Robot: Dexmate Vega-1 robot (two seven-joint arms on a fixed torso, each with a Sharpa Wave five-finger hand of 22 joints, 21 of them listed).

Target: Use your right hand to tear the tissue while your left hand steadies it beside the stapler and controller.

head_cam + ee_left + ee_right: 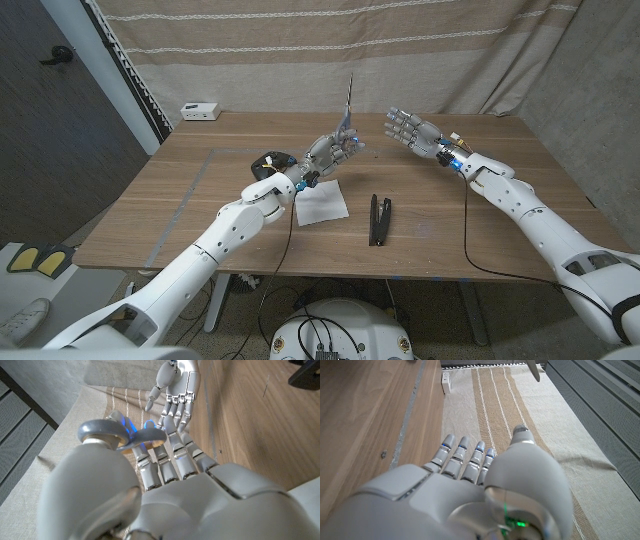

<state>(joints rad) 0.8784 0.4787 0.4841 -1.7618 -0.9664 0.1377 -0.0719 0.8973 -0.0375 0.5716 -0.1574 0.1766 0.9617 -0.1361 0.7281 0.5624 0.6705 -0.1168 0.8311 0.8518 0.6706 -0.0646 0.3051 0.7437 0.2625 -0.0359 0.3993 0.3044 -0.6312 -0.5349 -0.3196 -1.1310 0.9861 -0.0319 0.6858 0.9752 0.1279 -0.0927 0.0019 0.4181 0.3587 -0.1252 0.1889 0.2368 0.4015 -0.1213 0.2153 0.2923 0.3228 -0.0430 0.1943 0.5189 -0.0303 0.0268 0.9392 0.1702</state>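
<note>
Two hands are up over the table, and only one has anything in it. Nearest me, at about six o'clock from the raised hands, a white tissue sheet lies flat on the wood with the black stapler just beside it at its three o'clock, long axis running near to far. The dark controller sits at the sheet's eleven o'clock, partly behind my left forearm.

Further out, my left hand is lifted above the table and holds the handles of a pair of scissors, which stands almost upright from my fingertips toward twelve o'clock. In the left wrist view my thumb curls over toward the fingers; I can make out the scissors' handles there.

My right hand hangs at three o'clock from the left, apart from it, fingers spread and holding nothing, palm turned toward the scissors. The right wrist view shows the same loose, extended fingers.

As I judge it, the scissors lie at nine o'clock from my right hand, their long axis vertical, blades high. Beyond everything, a small white box rests at the far table edge.
</note>
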